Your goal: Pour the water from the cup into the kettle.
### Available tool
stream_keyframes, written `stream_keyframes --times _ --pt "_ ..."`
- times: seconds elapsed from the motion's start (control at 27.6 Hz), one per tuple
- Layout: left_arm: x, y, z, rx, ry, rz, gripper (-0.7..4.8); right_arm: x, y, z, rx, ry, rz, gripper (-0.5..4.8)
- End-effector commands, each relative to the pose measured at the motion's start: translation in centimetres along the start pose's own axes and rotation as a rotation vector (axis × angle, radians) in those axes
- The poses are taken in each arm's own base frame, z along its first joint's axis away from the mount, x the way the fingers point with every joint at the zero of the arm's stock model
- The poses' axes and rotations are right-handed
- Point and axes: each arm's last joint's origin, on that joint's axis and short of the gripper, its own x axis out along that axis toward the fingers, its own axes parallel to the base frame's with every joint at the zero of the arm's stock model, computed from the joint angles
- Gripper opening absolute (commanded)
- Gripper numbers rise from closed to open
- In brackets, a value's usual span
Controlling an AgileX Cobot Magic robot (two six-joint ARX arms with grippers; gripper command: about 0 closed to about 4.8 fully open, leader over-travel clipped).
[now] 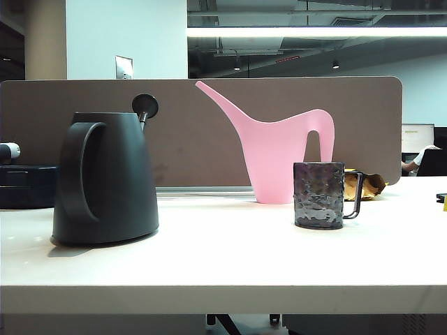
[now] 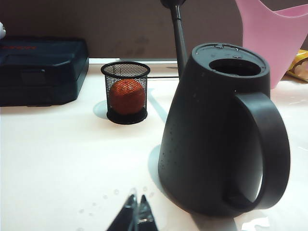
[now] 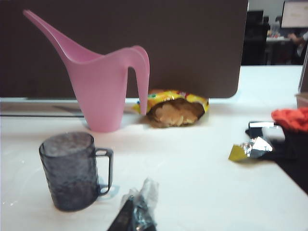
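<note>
The matte black kettle [image 1: 105, 181] stands upright on the left of the white table, its round-knobbed rod sticking up behind. In the left wrist view the kettle [image 2: 211, 134] is close, its top opening uncovered and its looped handle facing the camera. My left gripper [image 2: 137, 201] is shut and empty, well above the table just short of the kettle. The dimpled dark cup [image 1: 318, 195] stands upright on the right. In the right wrist view the cup [image 3: 72, 171] is beside my right gripper [image 3: 137, 202], which is shut, blurred and apart from it. Neither gripper shows in the exterior view.
A pink watering can [image 1: 279, 157] stands behind the cup against the brown partition [image 1: 209, 118]. A mesh holder with an orange ball [image 2: 126, 92] and a dark case [image 2: 41, 70] lie beyond the kettle. A snack bag [image 3: 175, 108] and a foil wrapper [image 3: 250, 149] lie farther right.
</note>
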Motion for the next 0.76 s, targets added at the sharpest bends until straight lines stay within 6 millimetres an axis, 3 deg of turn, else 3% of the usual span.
stream_keyframes --times 0.04,0.76 --pt "0.00 0.00 0.15 0.003 -0.013 0.002 -0.05 -0.10 0.01 0.32 -0.008 -0.032 -0.003 -0.06" --pt "0.00 0.00 0.15 0.003 -0.013 0.002 -0.05 -0.18 -0.01 -0.36 0.003 0.036 -0.006 -0.05"
